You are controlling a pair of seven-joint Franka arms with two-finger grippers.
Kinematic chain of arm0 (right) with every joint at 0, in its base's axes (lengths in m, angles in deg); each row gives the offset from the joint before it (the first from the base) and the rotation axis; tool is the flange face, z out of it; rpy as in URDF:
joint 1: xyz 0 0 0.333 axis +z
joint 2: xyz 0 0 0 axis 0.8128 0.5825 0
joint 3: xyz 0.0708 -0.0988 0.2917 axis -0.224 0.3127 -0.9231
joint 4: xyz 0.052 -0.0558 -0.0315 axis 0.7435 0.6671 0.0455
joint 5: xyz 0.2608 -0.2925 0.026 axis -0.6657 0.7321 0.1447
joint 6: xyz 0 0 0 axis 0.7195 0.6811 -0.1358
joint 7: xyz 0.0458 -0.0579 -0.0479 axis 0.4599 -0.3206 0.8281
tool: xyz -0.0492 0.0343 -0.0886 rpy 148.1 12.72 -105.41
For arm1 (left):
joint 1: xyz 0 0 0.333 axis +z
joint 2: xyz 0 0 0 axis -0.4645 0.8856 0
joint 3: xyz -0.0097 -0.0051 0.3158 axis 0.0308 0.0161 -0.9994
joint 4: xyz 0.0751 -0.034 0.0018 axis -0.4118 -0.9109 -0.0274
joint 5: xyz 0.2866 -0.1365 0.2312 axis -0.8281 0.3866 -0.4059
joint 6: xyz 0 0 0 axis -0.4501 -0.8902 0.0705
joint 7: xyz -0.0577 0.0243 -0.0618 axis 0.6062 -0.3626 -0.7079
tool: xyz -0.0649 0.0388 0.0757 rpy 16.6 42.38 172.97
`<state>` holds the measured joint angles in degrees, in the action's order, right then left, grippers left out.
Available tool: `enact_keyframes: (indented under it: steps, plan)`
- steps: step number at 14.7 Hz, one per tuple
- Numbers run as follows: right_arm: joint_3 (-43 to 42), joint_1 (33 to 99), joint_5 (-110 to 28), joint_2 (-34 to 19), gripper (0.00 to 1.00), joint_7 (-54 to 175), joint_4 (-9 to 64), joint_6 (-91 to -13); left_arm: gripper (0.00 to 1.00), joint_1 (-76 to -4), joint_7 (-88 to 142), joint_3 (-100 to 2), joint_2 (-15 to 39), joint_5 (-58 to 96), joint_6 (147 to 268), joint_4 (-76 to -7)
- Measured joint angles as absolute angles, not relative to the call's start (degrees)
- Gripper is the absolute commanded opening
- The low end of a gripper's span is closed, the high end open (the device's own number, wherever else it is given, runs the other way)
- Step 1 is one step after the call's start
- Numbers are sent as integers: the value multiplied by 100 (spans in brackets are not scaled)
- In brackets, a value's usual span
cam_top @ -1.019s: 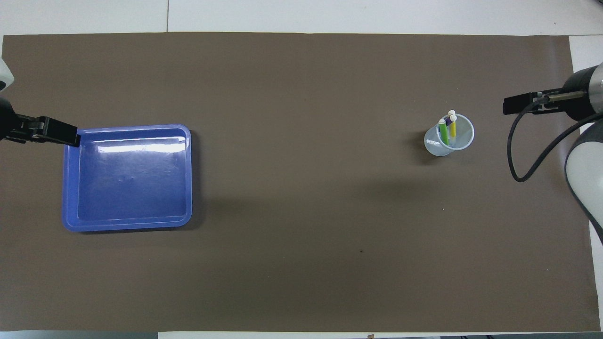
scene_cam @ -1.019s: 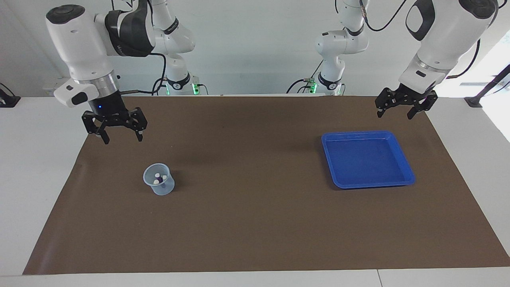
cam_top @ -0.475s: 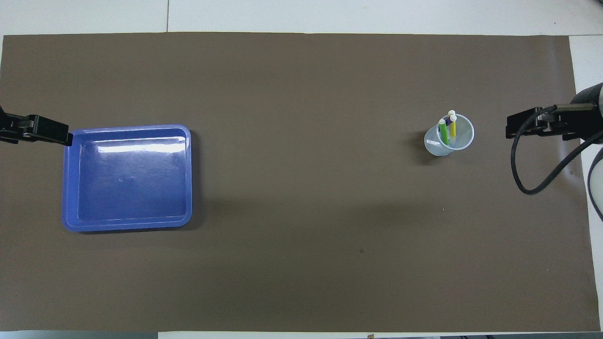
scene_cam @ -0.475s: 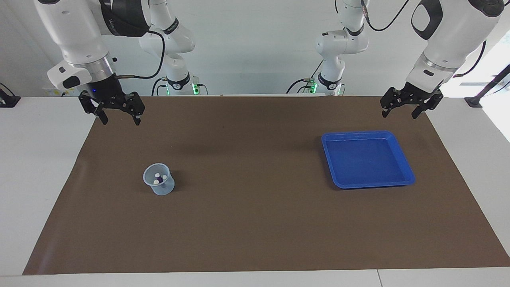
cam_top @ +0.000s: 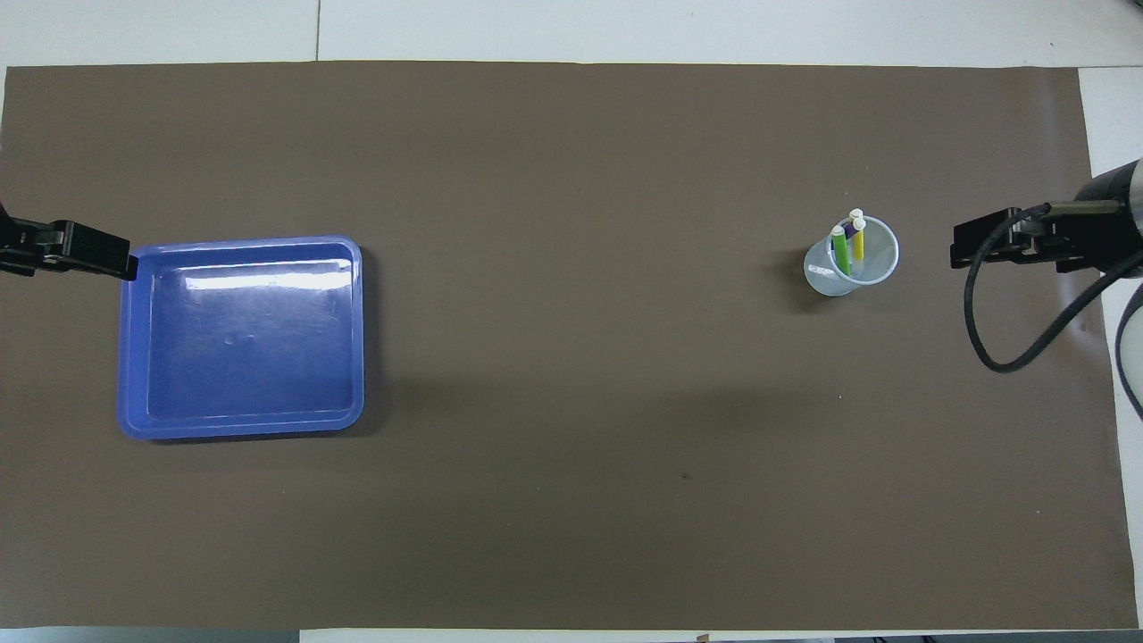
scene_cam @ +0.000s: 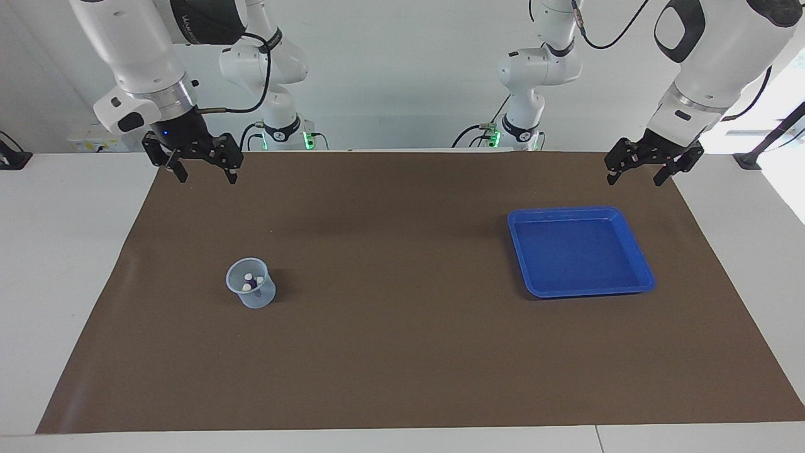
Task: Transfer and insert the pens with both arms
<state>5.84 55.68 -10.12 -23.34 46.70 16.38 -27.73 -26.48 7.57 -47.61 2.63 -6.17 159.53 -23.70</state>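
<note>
Over the brown mat (scene_cam: pixel 402 352), right gripper (scene_cam: pixel 202 170) and left gripper (scene_cam: pixel 648 171) raised, open-fingered.

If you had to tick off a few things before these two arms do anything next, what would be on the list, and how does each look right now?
1. All three pens stand in the cup, caps up: ok.
2. Cup upright on the mat: ok.
3. Blue tray holds nothing: ok.
4. Right tool open, holding nothing, above the mat's right side: ok.
5. Left tool open, holding nothing, above the mat's left side near the tray: ok.
6. Pens left to move: none seen outside the cup.
</note>
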Motion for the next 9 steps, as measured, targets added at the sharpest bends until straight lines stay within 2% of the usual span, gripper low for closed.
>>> enact_keyframes:
  steps: [9]
  plan:
    - [584, 5568, -1012, -2334, 100, 4670, 1639, -2888, 100, -2648, 768, -4769, 261, -617, 15844, -2370]
